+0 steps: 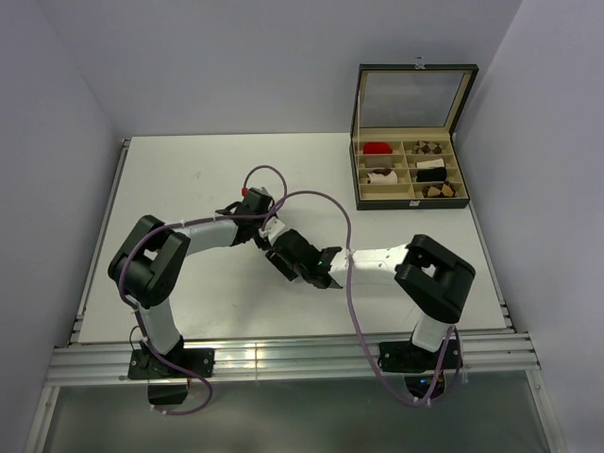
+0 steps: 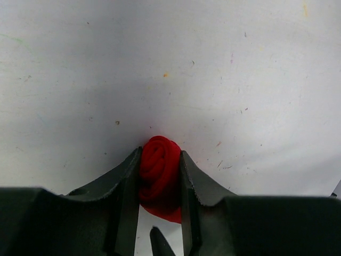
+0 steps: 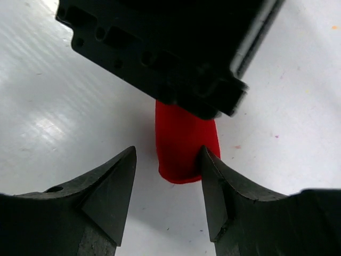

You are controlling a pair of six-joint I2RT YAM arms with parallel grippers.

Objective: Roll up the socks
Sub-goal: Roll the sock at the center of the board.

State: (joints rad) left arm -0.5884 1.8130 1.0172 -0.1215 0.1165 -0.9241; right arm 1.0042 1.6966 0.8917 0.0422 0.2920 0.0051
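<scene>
text: none legible | labels: none | brands: none | numbers: none | signs: none

**My two arms bent inward, pincers meeting at mid-table**

From above, my left arm (image 1: 179,247) rises from its base, bends at the elbow and stretches right. My right arm (image 1: 415,269) mirrors it, forearm reaching left. The two wrists sit close together, nearly nose to nose.

My left gripper (image 2: 160,153) is clamped. Both fingers (image 2: 128,181) press in from either side on the rolled red sock (image 2: 160,172), tips pointing down at the table.

My right gripper (image 3: 168,152) is about half open, with its fingers (image 3: 109,186) low over the surface. The dark housing of my left wrist (image 3: 160,48) fills the view just ahead of it.
</scene>
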